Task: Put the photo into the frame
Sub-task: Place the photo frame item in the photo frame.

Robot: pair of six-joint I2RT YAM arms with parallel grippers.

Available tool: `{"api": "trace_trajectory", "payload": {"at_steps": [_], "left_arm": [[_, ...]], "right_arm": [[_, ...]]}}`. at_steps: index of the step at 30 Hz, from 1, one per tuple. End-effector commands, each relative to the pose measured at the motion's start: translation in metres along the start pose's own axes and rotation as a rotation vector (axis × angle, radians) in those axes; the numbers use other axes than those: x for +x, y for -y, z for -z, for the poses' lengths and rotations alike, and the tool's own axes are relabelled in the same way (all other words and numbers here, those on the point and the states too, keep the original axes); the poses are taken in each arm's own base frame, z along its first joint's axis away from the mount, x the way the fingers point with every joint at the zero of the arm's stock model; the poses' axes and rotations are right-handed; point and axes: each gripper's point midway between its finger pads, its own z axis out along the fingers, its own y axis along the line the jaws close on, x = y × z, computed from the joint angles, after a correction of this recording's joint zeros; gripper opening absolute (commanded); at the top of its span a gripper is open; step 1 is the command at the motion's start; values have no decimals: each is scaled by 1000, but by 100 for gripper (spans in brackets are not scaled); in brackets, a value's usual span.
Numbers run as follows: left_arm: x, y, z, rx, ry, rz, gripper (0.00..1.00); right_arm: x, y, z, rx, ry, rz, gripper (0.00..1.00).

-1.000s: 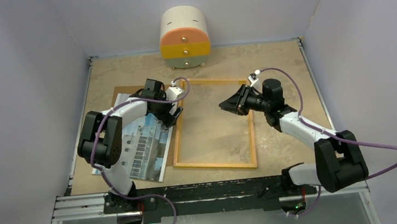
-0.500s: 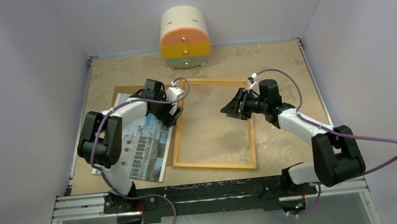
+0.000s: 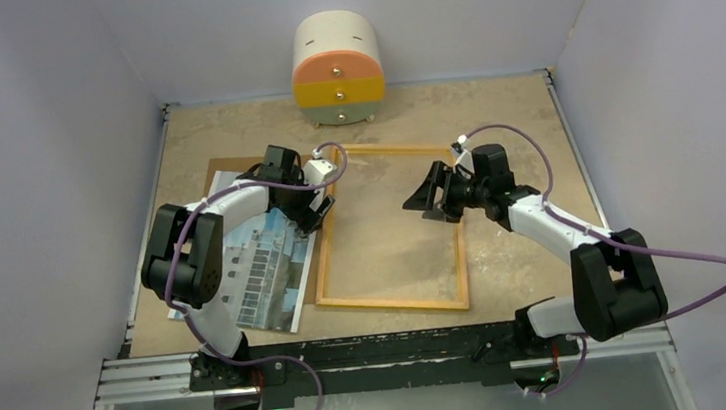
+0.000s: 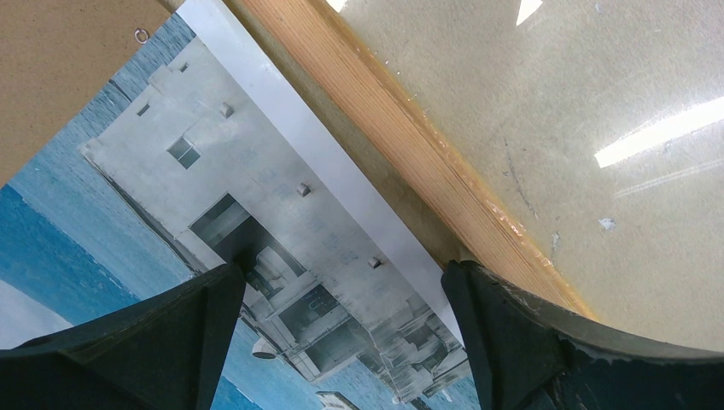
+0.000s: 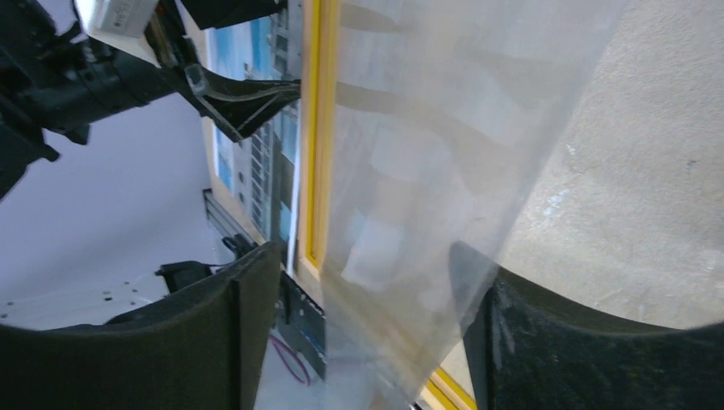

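Beige stone-look tabletop (image 3: 512, 120): your left claw (image 4: 341, 282) hangs spread wide over the photo (image 4: 213, 188), white border between its fingers, the frame (image 4: 401, 128) just beside one tip, so pinch paper only, clear of that rail; right claw (image 5: 367, 256) also spread, above the frame.

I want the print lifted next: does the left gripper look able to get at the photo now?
Likely yes: the left gripper hangs open directly over the photo, by its edge along the frame, nothing lying between.
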Motion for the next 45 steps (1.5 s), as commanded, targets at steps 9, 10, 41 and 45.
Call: {"api": "trace_trajectory", "payload": {"at_steps": [9, 10, 41, 45], "left_arm": [[12, 9, 0, 32, -20, 0, 97], [12, 9, 1, 32, -20, -1, 97], [9, 7, 1, 28, -25, 0, 97], [10, 7, 1, 26, -26, -3, 97]], "right_arm": [[-1, 15, 12, 101, -2, 49, 82], [0, 15, 13, 103, -4, 47, 83], [2, 63, 31, 375, -14, 105, 85], [2, 76, 32, 437, -16, 108, 85]]}}
